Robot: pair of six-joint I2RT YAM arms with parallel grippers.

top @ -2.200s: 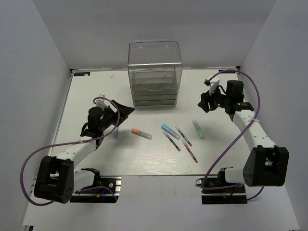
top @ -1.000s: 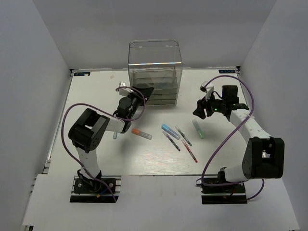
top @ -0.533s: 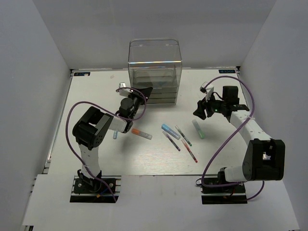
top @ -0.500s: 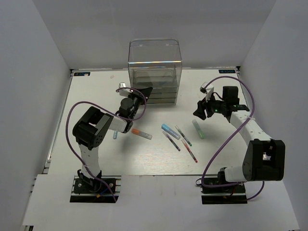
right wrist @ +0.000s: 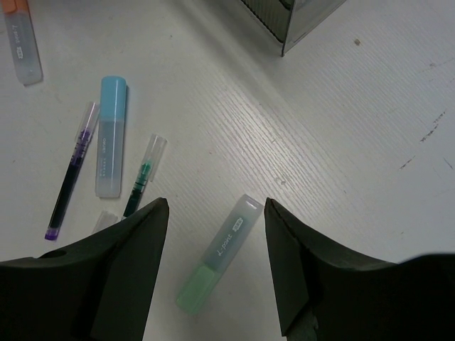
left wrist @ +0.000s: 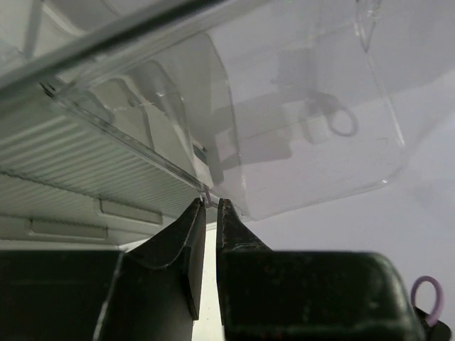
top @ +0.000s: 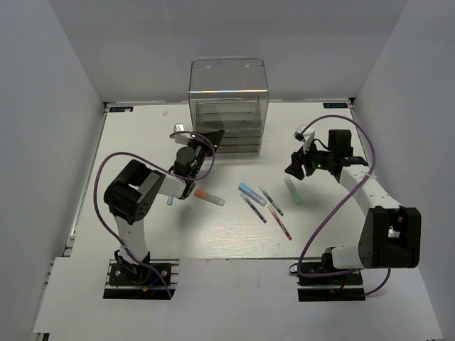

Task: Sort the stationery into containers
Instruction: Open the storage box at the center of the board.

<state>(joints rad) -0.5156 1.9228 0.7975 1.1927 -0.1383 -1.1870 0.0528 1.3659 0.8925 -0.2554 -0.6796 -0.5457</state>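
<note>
My left claw (left wrist: 210, 207) is clenched to a narrow slit at the lower edge of the tall clear plastic organiser's front cover; whether it pinches the edge I cannot tell. My right claw (right wrist: 215, 206) is released, fingers spread above the stubby mint-green marker (right wrist: 217, 256), which lies on the white table (top: 142, 135).

- A tall clear plastic drawer organiser (top: 227, 106) is being seen standing upright, far middle.
- Orange-capped marker (top: 209, 197), light-blue marker (top: 252, 194), mint-green marker (top: 292, 190), thin green pen (top: 271, 201), purple pen (top: 253, 209) and red pen (top: 280, 223) are being seen lying flat before it.
</note>
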